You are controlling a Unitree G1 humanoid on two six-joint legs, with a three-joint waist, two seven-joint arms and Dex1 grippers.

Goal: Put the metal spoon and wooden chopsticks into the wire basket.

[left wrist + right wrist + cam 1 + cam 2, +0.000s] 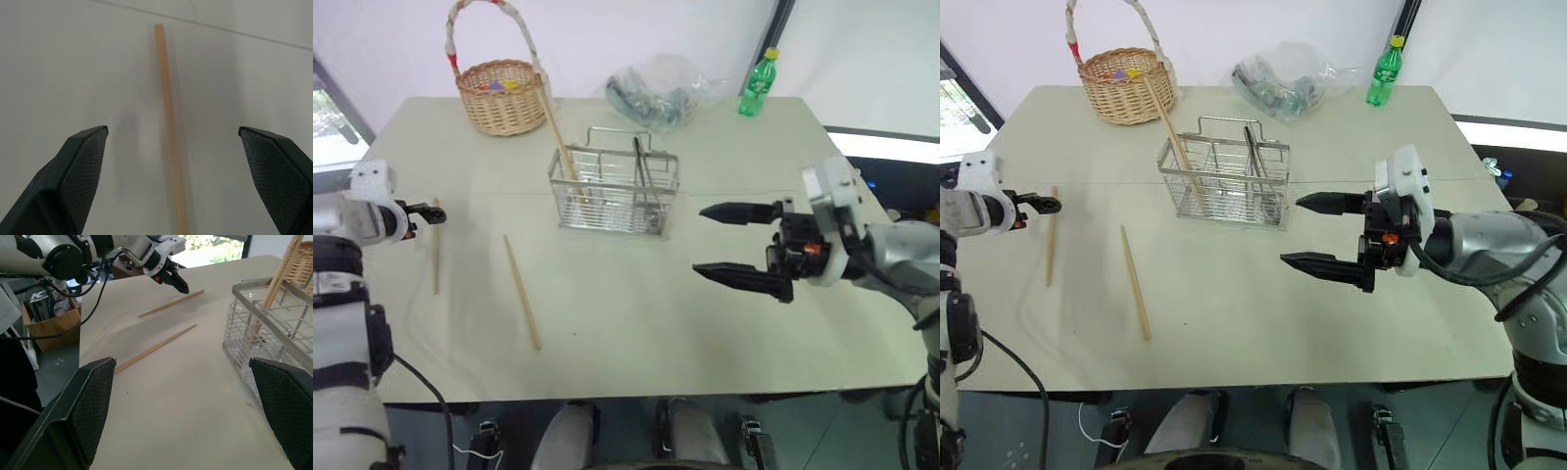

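Note:
The wire basket [614,191] stands mid-table. One wooden chopstick [558,132] leans in its left compartment. A slim dark utensil [642,168] stands in its right part; I cannot tell whether it is the metal spoon. Two more chopsticks lie flat on the table, one at the left [436,250] and one nearer the middle [522,292]. My left gripper [426,213] hovers open over the far end of the left chopstick [168,122], which runs between its fingers. Right of the basket, my right gripper [700,240] is open and empty, pointing left.
At the back stand a round wicker basket [501,95], a crumpled plastic bag [661,90] and a green bottle [759,85]. The table's front edge [636,397] is close to me. A cardboard box [49,323] sits on the floor beyond the table's left side.

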